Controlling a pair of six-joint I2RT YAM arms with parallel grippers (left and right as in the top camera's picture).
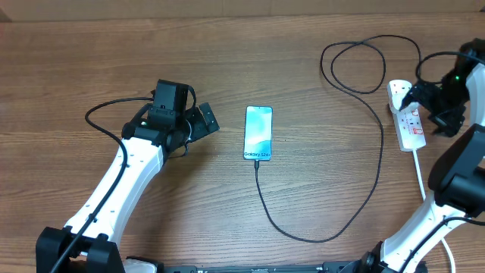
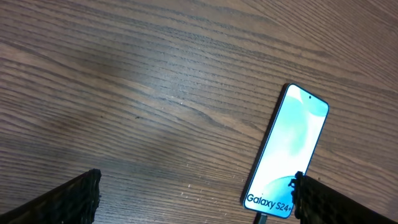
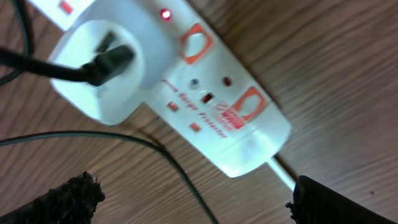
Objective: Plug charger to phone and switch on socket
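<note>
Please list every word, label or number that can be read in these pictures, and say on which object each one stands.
"Galaxy S24+": on the phone, at one end of its screen.
Red printing on the socket: too blurred to read.
No other text is visible.

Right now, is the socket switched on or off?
Probably on: a red light glows on the socket, next to the charger plugged into it.

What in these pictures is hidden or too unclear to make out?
- Overhead: the right hand covers part of the socket, so that stretch is hidden.
- Left wrist: the bottom edge cuts off where the charger meets the phone.
- Right wrist: blur makes the socket's printed label unreadable.
</note>
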